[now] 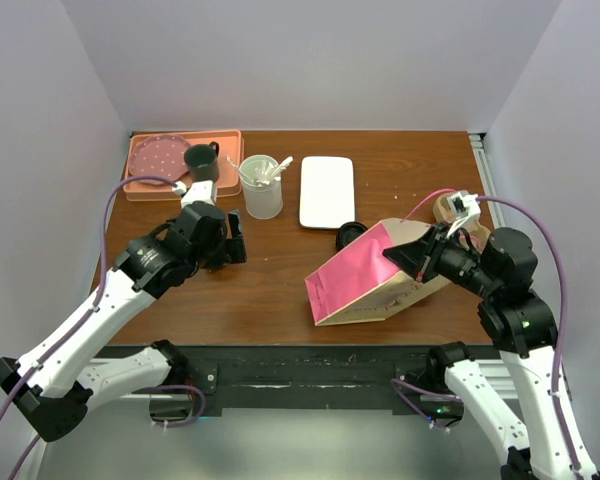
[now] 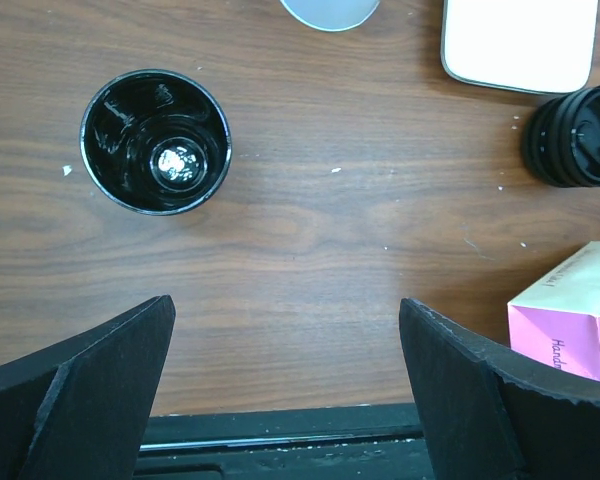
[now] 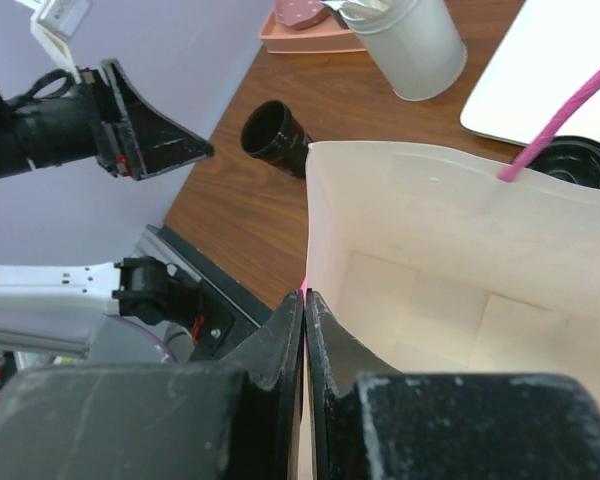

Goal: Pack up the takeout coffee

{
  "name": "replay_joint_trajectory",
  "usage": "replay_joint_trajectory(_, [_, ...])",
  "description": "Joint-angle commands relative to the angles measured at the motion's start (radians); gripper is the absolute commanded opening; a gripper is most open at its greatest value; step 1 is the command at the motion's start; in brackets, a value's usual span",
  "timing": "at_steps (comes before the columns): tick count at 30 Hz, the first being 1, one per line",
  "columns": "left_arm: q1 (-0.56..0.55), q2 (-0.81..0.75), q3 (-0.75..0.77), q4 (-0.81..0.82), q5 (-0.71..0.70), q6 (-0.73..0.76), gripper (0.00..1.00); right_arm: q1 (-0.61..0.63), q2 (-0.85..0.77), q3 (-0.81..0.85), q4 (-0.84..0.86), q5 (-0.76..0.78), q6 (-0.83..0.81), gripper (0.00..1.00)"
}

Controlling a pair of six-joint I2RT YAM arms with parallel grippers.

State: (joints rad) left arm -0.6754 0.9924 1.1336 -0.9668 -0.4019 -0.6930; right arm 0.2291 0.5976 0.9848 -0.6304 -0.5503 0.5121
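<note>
A black takeout cup (image 2: 156,141) stands upright with no lid on the wood table, a little beyond my left gripper (image 2: 285,305), which hangs open over bare wood near the front edge. In the top view the left gripper (image 1: 234,239) hides that cup. The cup's black lid (image 1: 351,236) lies apart, beside the pink paper bag (image 1: 365,280). The bag lies tilted with its mouth facing right. My right gripper (image 3: 305,295) is shut on the bag's rim, and the bag's white inside (image 3: 460,270) holds nothing.
A white rectangular plate (image 1: 327,190) and a translucent cup of stirrers (image 1: 261,186) sit at mid-table. A salmon tray (image 1: 140,186) at the back left carries a dotted pink plate (image 1: 158,155) and a black mug (image 1: 202,160). A brown object (image 1: 445,208) is half hidden behind the right arm.
</note>
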Motion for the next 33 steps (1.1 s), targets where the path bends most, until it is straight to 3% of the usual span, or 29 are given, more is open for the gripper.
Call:
replay_joint_trajectory(1, [0.004, 0.011, 0.060, 0.002, -0.026, -0.032, 1.00, 0.007, 0.024, -0.021, 0.109, -0.083, 0.051, 0.11])
replay_joint_trajectory(6, [0.004, -0.012, 0.051, 0.069, 0.101, -0.022, 1.00, 0.013, 0.033, -0.046, 0.158, -0.119, 0.100, 0.32])
replay_joint_trajectory(16, [-0.001, -0.074, -0.049, 0.299, 0.529, 0.049, 0.98, 0.018, 0.018, -0.061, 0.104, -0.123, 0.075, 0.35])
replay_joint_trajectory(22, [-0.032, 0.024, 0.060, 0.326, 0.563, 0.087, 0.97, 0.019, -0.028, -0.089, 0.135, -0.155, 0.118, 0.47])
replay_joint_trajectory(29, [-0.114, 0.153, 0.198, 0.408, 0.578, 0.090, 0.94, 0.019, -0.035, -0.078, 0.061, -0.152, 0.050, 0.44])
replay_joint_trajectory(33, [-0.148, 0.274, 0.385, 0.367, 0.563, 0.154, 0.93, 0.019, -0.032, -0.072, 0.041, -0.157, 0.019, 0.44])
